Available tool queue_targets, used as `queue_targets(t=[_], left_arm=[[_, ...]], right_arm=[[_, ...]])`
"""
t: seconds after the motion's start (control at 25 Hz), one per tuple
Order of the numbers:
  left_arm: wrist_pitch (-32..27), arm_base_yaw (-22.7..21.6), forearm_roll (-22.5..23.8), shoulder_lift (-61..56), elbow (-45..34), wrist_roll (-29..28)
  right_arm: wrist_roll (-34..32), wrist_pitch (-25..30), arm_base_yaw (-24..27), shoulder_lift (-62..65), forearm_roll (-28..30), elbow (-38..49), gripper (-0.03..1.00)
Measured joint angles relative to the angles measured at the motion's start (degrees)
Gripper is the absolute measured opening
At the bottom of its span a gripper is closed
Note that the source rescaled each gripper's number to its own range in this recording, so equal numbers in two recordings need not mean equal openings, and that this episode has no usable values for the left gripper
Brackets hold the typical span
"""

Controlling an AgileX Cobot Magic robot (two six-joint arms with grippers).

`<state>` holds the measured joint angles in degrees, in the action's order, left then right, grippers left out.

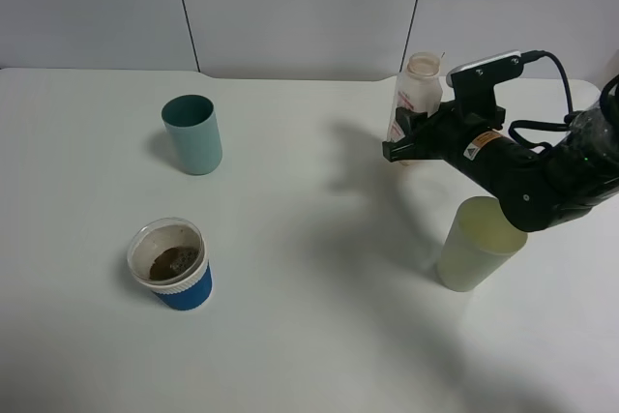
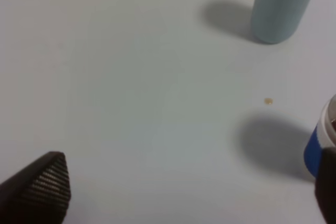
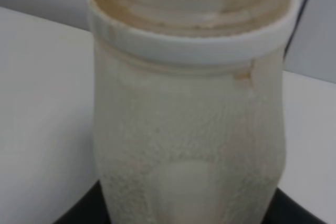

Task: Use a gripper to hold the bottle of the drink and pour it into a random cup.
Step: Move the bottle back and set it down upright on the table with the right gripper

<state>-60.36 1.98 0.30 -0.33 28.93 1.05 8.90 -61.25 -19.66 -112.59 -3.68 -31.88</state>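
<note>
Left tool [image 2: 186, 190] hung spread over the counter [image 1: 309, 336], holding nothing, just beside the blue cup [image 1: 176, 276]; that cup stood nearest, lower left, with a ribbed white band, a clear rim and brown stains inside; lower right stood a pale yellow-green cup [image 1: 474, 249], smooth and matte; beyond it the right tool [image 1: 404, 146] sat about the lower body of the bottle [image 1: 419, 92], upright at upper right; whether it pinched I could not tell; the bottle looked light, thin-walled and pebbled, with a white collar and a threaded wide neck; it would likely yield under a hard squeeze, so the squarish body below the collar seemed the place to hold; farthest, upper left, stood a teal tumbler [image 1: 193, 134].
</note>
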Motion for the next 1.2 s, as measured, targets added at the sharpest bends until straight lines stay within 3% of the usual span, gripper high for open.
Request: queue_targets(t=[0.2, 0.6, 1.2], left_arm=[[0.0, 0.0, 0.0, 0.0, 0.0, 0.0], [0.0, 0.0, 0.0, 0.0, 0.0, 0.0], [0.0, 0.0, 0.0, 0.0, 0.0, 0.0]], right_arm=[[0.0, 1.4, 0.0, 0.0, -2.6, 0.0, 0.01], [0.0, 2.5, 0.5, 0.0, -2.4, 0.0, 0.01], [0.0, 2.9, 10.3, 0.0, 5.5, 0.0, 0.01]])
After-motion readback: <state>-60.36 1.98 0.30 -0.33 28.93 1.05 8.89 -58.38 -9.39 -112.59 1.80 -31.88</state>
